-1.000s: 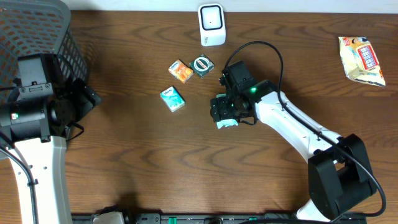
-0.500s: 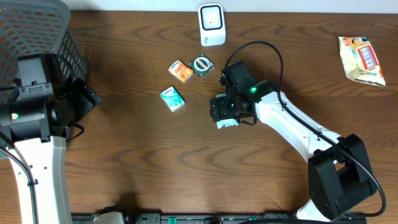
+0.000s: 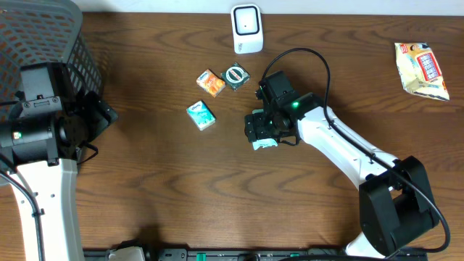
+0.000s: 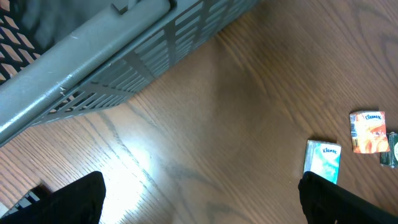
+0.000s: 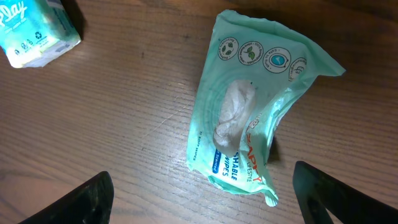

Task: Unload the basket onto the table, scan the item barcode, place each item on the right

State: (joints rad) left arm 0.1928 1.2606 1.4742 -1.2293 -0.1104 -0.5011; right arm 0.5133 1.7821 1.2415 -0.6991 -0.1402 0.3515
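A mint-green wipes pack point(image 5: 249, 124) lies crumpled on the wooden table, and only its end point(image 3: 264, 144) shows in the overhead view. My right gripper point(image 5: 205, 202) hovers just above it, open, with one dark finger on each side and nothing between them. The pack touches neither finger. A white barcode scanner point(image 3: 246, 29) stands at the table's far edge. My left gripper point(image 4: 205, 202) is open and empty over bare wood beside the basket, far left of the pack.
A teal tissue pack point(image 3: 201, 115), an orange tissue pack point(image 3: 210, 83) and a small square dark-green pack point(image 3: 236, 76) lie to the left of my right gripper. A grey mesh basket point(image 3: 43, 36) fills the far left corner. A snack bag point(image 3: 422, 69) lies far right.
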